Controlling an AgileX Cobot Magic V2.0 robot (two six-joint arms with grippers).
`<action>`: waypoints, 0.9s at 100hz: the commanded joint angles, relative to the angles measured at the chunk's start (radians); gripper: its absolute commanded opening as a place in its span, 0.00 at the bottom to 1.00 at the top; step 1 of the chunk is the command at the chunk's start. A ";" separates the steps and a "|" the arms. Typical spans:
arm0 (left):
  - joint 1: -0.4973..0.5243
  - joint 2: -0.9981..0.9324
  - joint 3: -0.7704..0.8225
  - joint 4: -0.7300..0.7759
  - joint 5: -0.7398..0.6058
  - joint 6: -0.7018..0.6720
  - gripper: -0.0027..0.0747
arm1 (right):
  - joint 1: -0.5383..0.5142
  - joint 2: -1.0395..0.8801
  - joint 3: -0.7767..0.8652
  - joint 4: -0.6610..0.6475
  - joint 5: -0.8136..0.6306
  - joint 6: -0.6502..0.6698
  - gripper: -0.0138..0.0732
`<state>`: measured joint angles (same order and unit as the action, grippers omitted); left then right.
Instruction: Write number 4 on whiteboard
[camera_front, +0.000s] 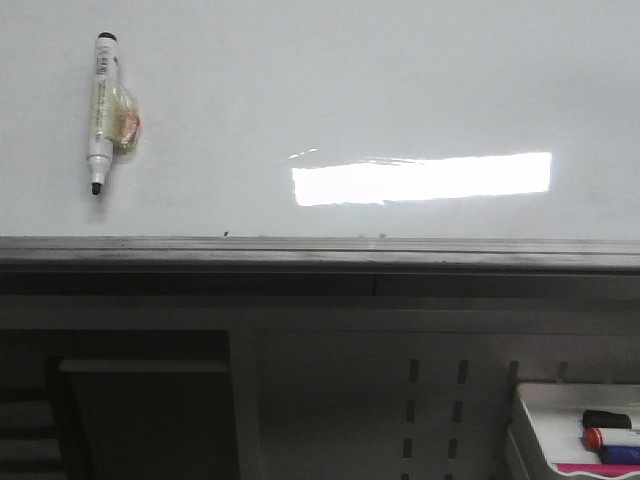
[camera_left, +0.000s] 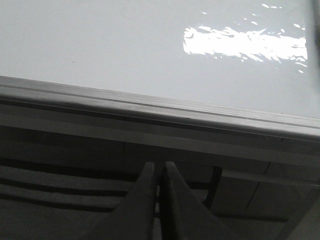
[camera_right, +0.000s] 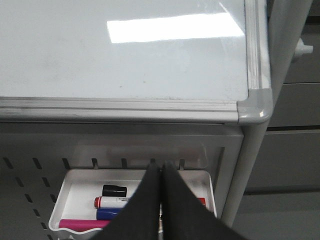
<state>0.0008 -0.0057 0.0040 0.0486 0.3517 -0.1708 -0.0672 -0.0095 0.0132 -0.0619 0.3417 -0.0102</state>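
Left claw (camera_left: 159, 187) reads as pressed together, dark fingers meeting at the tips with nothing between them; right claw (camera_right: 161, 187) likewise closed and empty. Both sit below the whiteboard (camera_front: 330, 90), off its surface, so neither is placed to write. Board face is bare: no number 4 visible in any view, only a tiny dark speck just above the lower rail (camera_front: 320, 255). Judgement: task not begun. Surface is glossy white with a bright rectangular glare patch (camera_front: 420, 178), which suggests a smooth face under overhead light. Rail is dull grey metal, ridged lengthwise, ending in a rounded corner cap in the right wrist view. A marker pen (camera_front: 102, 112) hangs on the board's upper left, tip down, white barrel with black cap end and a yellowish tag beside it; probably held magnetically, cannot confirm. Below right, a small white tray (camera_right: 67, 192) hooked on a slotted panel holds markers (camera_right: 112, 202) lying flat, red, blue and black ends showing, directly under the right claw, likely the pickup source.
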 joint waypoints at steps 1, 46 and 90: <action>0.002 -0.025 0.033 -0.002 -0.038 0.001 0.01 | 0.002 -0.014 0.022 -0.002 -0.018 0.000 0.08; 0.002 -0.025 0.033 0.001 -0.060 0.001 0.01 | 0.002 -0.014 0.022 -0.002 -0.018 0.000 0.08; 0.002 -0.025 0.033 0.008 -0.110 0.001 0.01 | 0.002 -0.014 0.022 -0.002 -0.021 0.000 0.08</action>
<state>0.0008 -0.0057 0.0040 0.0486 0.3255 -0.1708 -0.0672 -0.0095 0.0132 -0.0619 0.3417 -0.0102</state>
